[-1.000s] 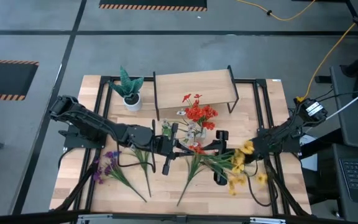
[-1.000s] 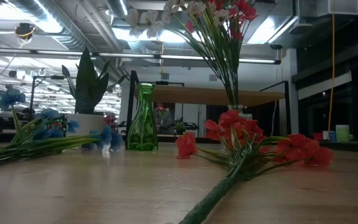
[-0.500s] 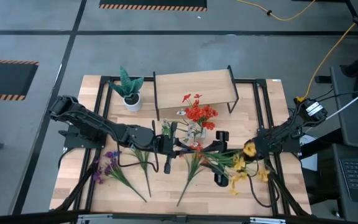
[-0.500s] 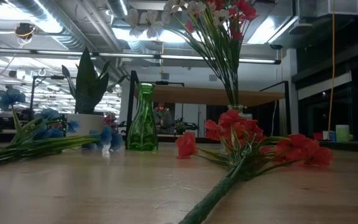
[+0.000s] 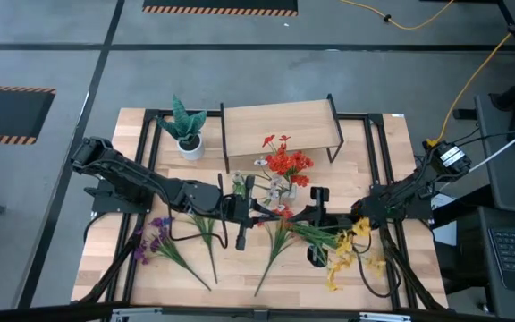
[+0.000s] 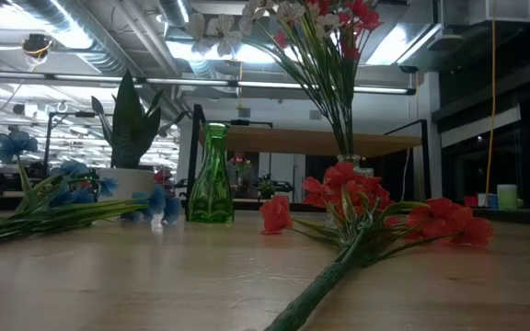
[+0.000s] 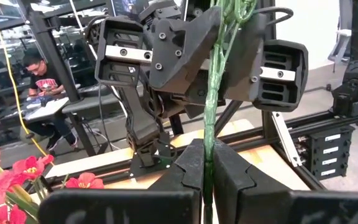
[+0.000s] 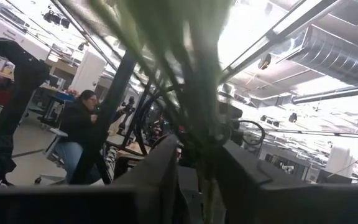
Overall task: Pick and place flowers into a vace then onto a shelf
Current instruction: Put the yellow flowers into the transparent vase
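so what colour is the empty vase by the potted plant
Green glass vase, clearest in the low view.

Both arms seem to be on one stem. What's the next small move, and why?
Probably open the left gripper. The left gripper is shut on the yellow sprig at its stem, and the right gripper clamps the same stem just beyond it, so releasing should leave the right arm free to carry it alone.

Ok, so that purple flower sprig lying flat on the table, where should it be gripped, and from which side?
Grip the purple sprig by its bare green stem, roughly midway, coming straight down from above. It lies flat on the table with open wood either side of the stem, so the fingers can straddle it crosswise. The blossom end is bushy and would probably crush.
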`<state>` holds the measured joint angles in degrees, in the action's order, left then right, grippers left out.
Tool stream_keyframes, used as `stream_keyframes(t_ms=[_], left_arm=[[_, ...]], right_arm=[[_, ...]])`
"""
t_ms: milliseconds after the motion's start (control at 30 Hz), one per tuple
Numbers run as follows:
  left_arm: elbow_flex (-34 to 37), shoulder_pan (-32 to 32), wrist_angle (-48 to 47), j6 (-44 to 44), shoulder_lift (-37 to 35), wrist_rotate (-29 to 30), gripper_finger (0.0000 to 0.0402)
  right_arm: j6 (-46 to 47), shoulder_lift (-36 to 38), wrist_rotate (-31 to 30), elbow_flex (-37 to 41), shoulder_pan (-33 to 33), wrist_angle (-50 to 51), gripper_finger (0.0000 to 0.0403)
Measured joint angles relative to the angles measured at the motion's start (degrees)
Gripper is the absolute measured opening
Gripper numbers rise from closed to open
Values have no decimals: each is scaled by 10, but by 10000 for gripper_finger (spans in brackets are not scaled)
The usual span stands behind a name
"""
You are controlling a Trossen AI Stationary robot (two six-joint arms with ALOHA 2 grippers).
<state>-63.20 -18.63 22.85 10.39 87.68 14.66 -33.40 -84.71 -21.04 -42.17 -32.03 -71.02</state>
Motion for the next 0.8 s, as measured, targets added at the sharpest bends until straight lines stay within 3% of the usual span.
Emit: stream_keyframes(t_ms=[200,433,567,800], left_arm=[[0,0,-7,-6,0,-24,17],[0,-4,-7,-38,0,-18,68],[0,-17,-5,-37,-1,-9,97],[0,-48,-58,-8,-35,66,117]], right_arm=[[-1,0,0,0,0,1,12],[1,0,1,0,-1,3,6],[0,0,-44,0,-2,5,6],[-2,3,-80,0,-12,5,4]])
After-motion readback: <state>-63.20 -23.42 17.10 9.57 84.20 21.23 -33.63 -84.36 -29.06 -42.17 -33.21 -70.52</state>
